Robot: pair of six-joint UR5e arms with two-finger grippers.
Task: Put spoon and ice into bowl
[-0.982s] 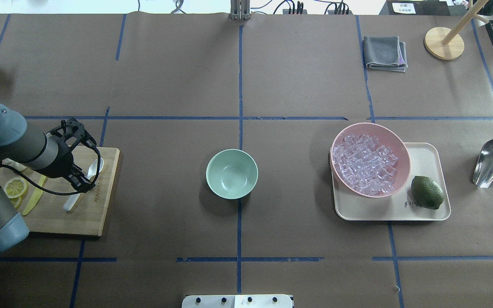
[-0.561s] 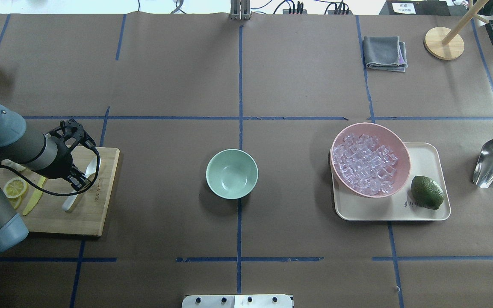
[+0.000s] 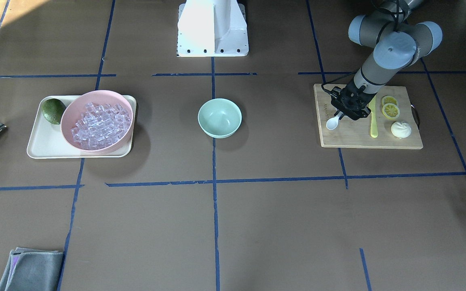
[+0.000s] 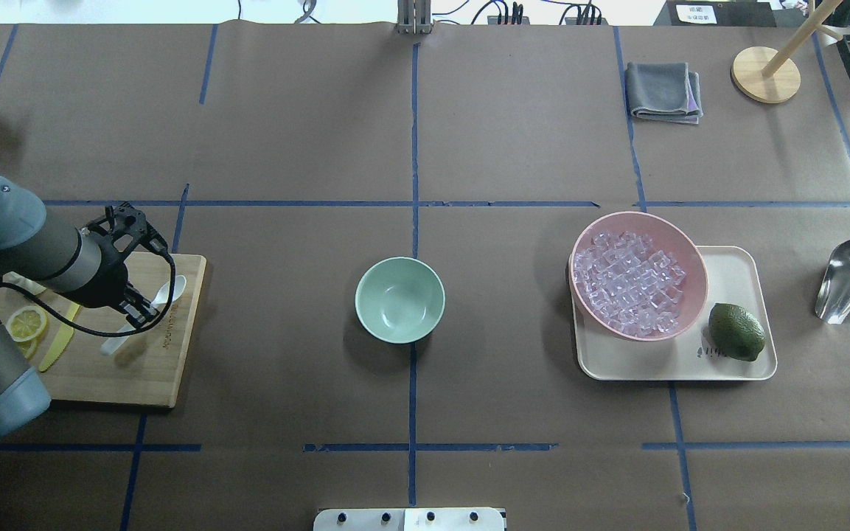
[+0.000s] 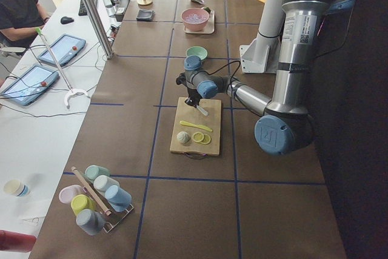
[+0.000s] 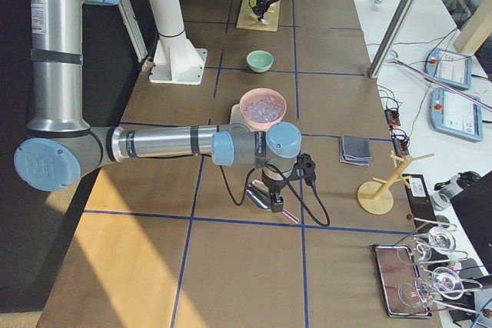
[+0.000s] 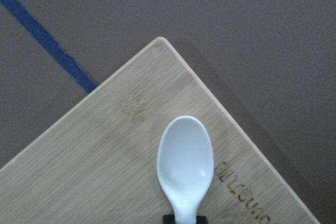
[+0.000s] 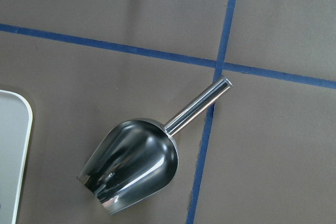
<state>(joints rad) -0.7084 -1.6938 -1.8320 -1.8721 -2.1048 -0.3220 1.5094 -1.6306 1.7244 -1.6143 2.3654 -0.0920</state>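
Ice (image 4: 635, 287): heaped in the pink bowl (image 4: 694, 254), right of the bowl (image 4: 399, 299); untouched.
Bowl: empty.
Left claw (image 4: 143, 317): clenched on the spoon (image 7: 186, 156), far left of the bowl.
Right claw (image 6: 273, 188): state cannot be told.
Spoon: handle newly raised; carrying to the bowl likely follows.

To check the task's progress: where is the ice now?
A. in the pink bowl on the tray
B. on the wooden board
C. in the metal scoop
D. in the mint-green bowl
A: the ice fills the pink bowl on the tray; the mint-green bowl is empty.
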